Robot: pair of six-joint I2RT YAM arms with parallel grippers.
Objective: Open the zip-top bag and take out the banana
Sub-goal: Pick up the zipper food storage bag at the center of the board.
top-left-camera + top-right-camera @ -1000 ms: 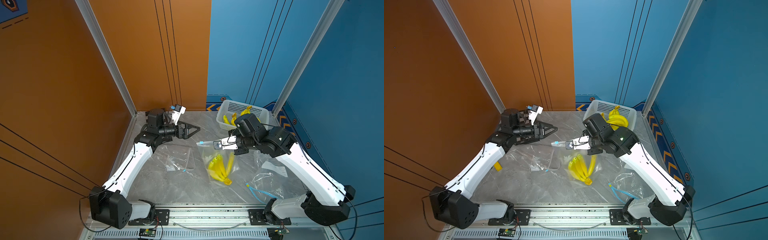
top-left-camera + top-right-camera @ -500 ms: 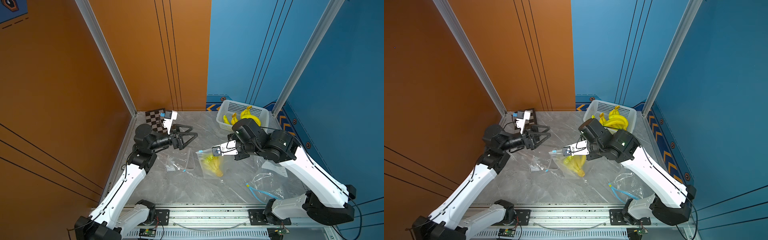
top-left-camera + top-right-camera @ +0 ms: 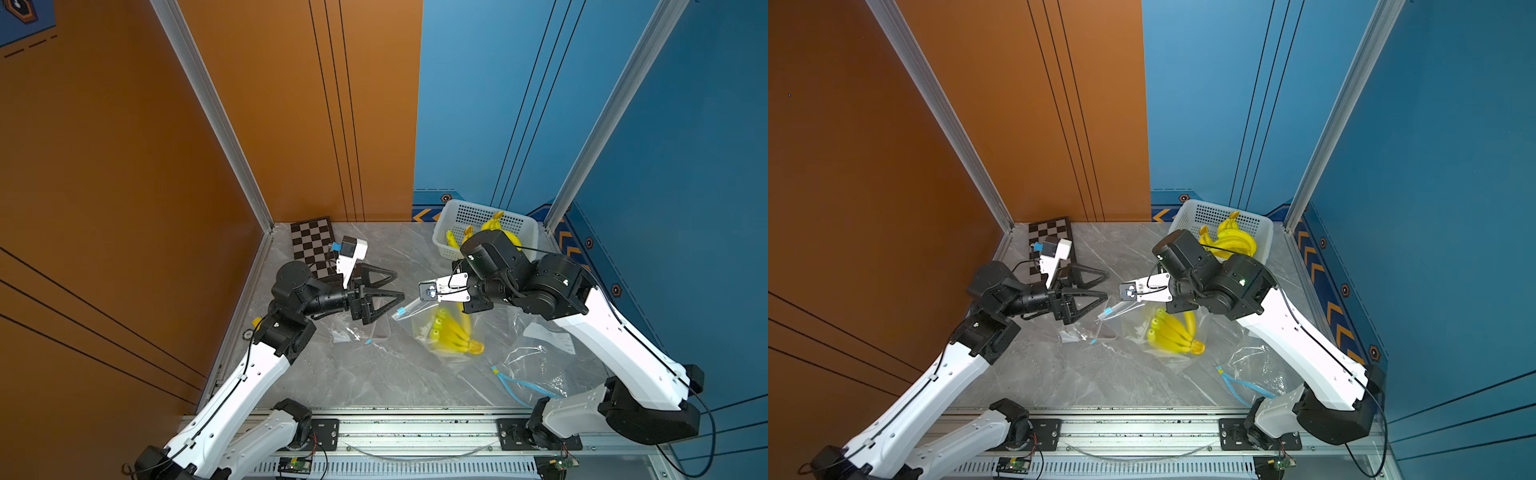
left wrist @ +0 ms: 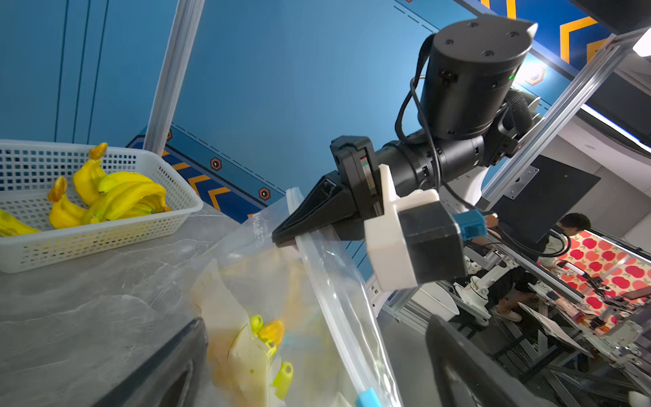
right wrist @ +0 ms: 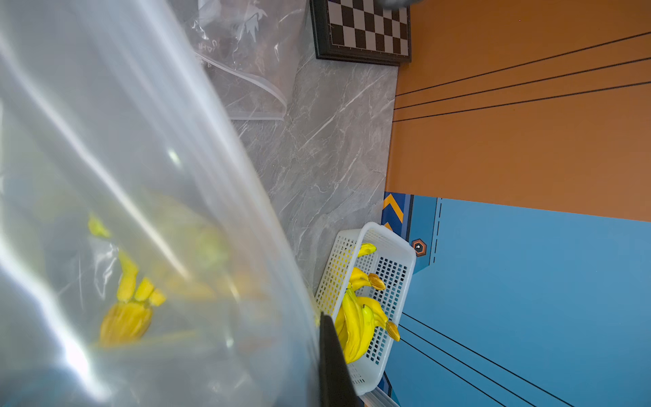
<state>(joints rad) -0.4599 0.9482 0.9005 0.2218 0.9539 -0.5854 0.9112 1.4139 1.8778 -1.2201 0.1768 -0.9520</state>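
Two grippers: right gripper (image 4: 281, 236) pinches zip-top bag (image 3: 415, 318) by its zip rim, bag fully lifted, bottom clear of table (image 3: 353, 374); left gripper (image 3: 399, 286) jaws wide, empty, near blue slider (image 3: 401, 310). We rate film thin, floppy, slippery; grip stiff rim strip. Inside, approx. mid-bag: banana (image 3: 451, 334).

Yellow bananas (image 3: 451, 334) in a clear bag (image 3: 419, 321), blue slider (image 3: 401, 310), white basket (image 3: 461, 211), black-and-white checkerboard (image 3: 311, 241), grey marbled desk (image 3: 374, 374), my left hand (image 3: 398, 286) black, orange wall (image 3: 124, 166).
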